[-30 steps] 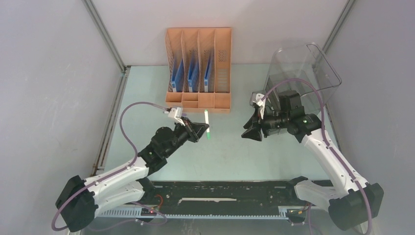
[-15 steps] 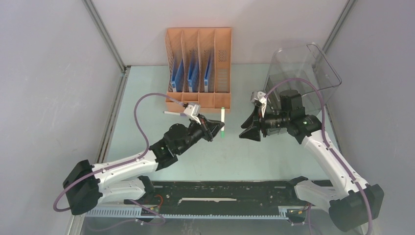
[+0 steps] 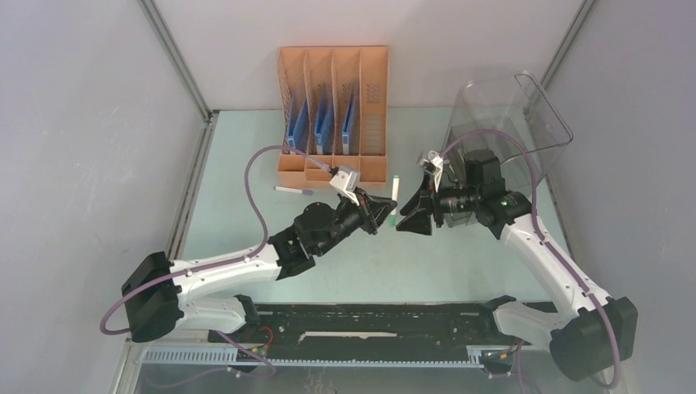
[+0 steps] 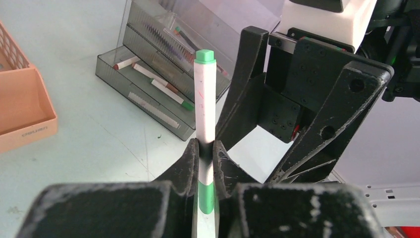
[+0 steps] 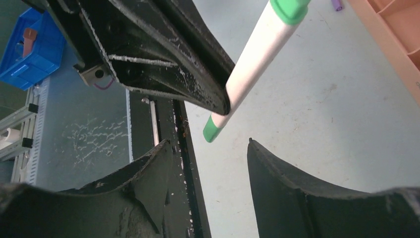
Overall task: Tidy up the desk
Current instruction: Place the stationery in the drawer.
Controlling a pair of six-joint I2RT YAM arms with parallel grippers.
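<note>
Overhead view: left gripper (image 3: 386,212) pinches a white, green-capped marker (image 3: 395,195) upright above the desk (image 3: 238,156). The right gripper (image 3: 405,215), spread wide, waits just beyond it.

Left wrist: the jaws clamp the marker low, so it may pivot or slip during a handover.

Right wrist: the marker's lower end hangs ahead of the parted fingers, not between them, so closing now could miss. Lettering on the orange rack (image 4: 29,131) is too small to read.

The file rack (image 3: 332,115) stands at the back middle of the desk (image 3: 460,263), with the drawer bin (image 3: 509,115) to its right. A pen (image 3: 293,190) lies on the desk just before the rack's left part. The marker (image 3: 395,199), held in the left gripper (image 3: 386,210), is just left of the right gripper (image 3: 404,220), before the rack's right end.
</note>
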